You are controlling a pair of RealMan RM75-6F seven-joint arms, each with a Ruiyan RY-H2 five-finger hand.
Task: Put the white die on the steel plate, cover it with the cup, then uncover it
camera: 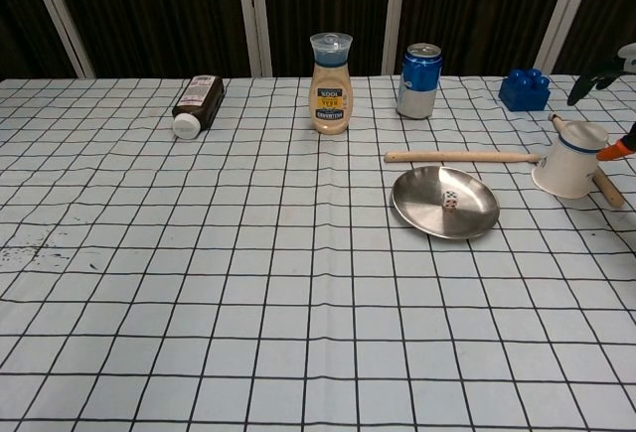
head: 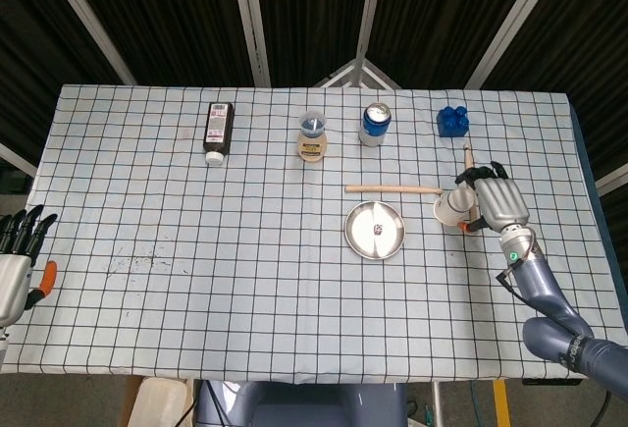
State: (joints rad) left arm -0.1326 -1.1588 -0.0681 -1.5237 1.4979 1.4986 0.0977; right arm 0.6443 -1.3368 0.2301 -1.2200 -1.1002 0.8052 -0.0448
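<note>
The white die (head: 378, 229) (camera: 450, 200) lies on the round steel plate (head: 361, 238) (camera: 422, 216) right of the table's middle. A white paper cup (head: 453, 207) (camera: 567, 165) stands upside down to the plate's right. My right hand (head: 499, 201) hovers just right of the cup with fingers spread, holding nothing; only its fingertips (camera: 599, 70) show at the chest view's right edge. My left hand (head: 17, 255) rests open at the table's far left edge, empty.
Two wooden sticks (head: 392, 188) (head: 471, 180) lie beside the cup. Along the back stand a dark bottle (head: 218, 128) on its side, a sauce bottle (head: 312, 137), a blue can (head: 375, 123) and a blue block (head: 450, 120).
</note>
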